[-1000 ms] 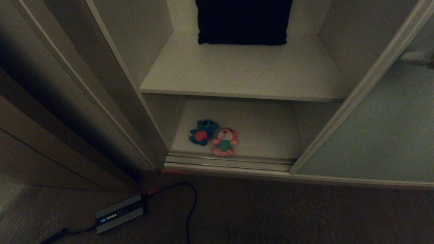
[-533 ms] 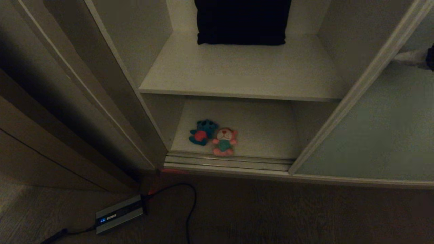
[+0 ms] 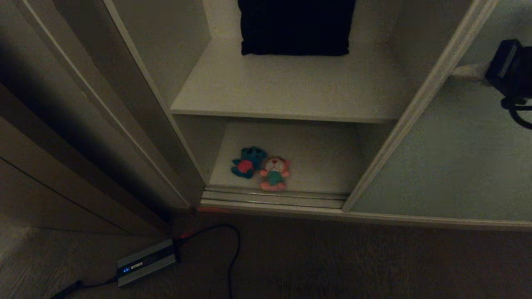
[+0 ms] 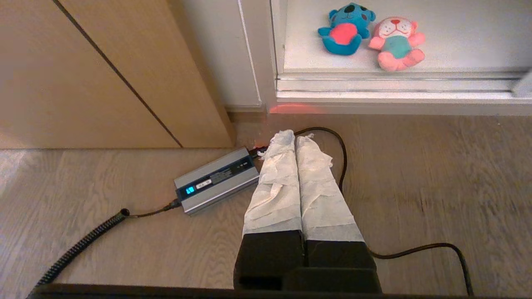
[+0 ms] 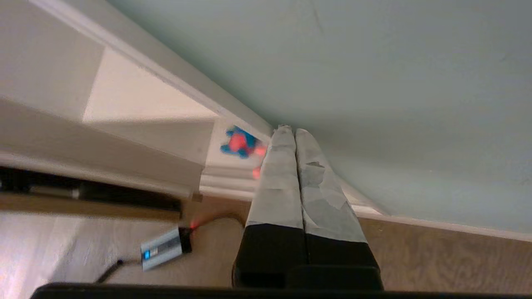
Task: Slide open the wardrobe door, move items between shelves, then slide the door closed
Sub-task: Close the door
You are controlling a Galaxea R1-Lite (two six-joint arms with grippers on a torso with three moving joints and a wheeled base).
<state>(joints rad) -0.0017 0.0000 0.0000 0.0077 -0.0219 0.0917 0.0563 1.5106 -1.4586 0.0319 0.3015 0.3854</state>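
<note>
Slid further to the left since a second ago, the sliding wardrobe door [image 3: 449, 158], a matte grey-green panel with a pale frame, is seen covering more of the opening, while the right arm's dark wrist has come into the head view at the right edge, cut off by the frame. Only the lower part of the dark folded cloth [image 3: 295, 27] on the upper shelf [image 3: 291, 87] is shown. The right gripper [image 5: 294, 132] is pressed shut, its tape-wrapped fingers [image 5: 278, 174] set against the door panel beside its frame, holding nothing. The left gripper [image 4: 294, 136] is parked above the wood floor [image 4: 415, 174], clenched and empty, near a grey power brick [image 4: 216, 179] with a coiled cable. Two plush toys, the teal toy [image 3: 248, 162] and the pink toy [image 3: 274, 173], are seen touching on the lower shelf [image 3: 324, 162], just behind the ribbed floor track [image 3: 274, 198].
</note>
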